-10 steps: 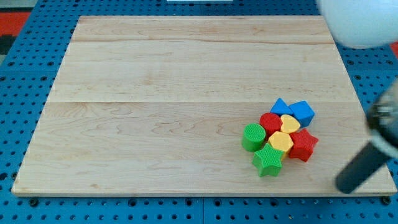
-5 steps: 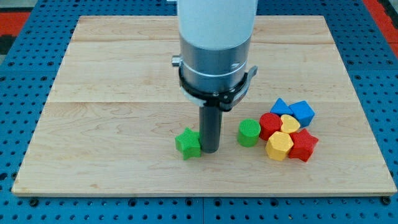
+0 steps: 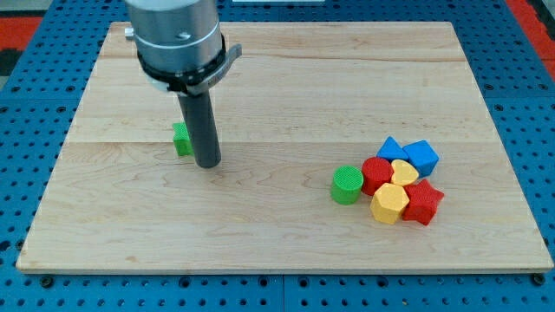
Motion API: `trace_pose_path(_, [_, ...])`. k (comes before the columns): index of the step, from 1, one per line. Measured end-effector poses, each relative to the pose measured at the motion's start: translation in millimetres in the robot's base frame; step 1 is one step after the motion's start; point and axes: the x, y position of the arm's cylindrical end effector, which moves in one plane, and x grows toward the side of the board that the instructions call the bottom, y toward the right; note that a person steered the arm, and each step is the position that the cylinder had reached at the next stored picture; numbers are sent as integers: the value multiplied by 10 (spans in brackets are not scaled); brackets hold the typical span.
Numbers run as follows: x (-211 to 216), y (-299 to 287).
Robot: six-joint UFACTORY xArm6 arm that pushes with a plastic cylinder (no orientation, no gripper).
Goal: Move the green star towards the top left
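Observation:
The green star (image 3: 181, 140) lies on the wooden board (image 3: 286, 87), left of the middle, and is partly hidden behind my rod. My tip (image 3: 207, 164) rests on the board right against the star's lower right side. The rod rises from there to the arm's grey and white body at the view's top left.
A cluster of blocks lies at the right: a green cylinder (image 3: 346, 185), a red cylinder (image 3: 376, 174), a yellow heart (image 3: 403, 172), a yellow hexagon (image 3: 389, 203), a red star (image 3: 422, 202), a blue triangle (image 3: 391, 148) and a blue cube (image 3: 421, 157).
The green star has been pushed out of the cluster and up and to the left across the board. My tip has followed it, from the right edge to left of the middle.

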Motion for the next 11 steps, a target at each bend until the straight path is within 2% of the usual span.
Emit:
trace_pose_path(1, [-235, -414])
trace_pose_path(2, [-589, -441])
trace_pose_path(3, [-724, -375])
trace_pose_path(7, [-1379, 510])
trace_pose_path(8, [-1676, 401])
trace_pose_path(9, [-1779, -215])
trace_pose_path(10, [-1555, -442])
trace_pose_path(11, [-1714, -814])
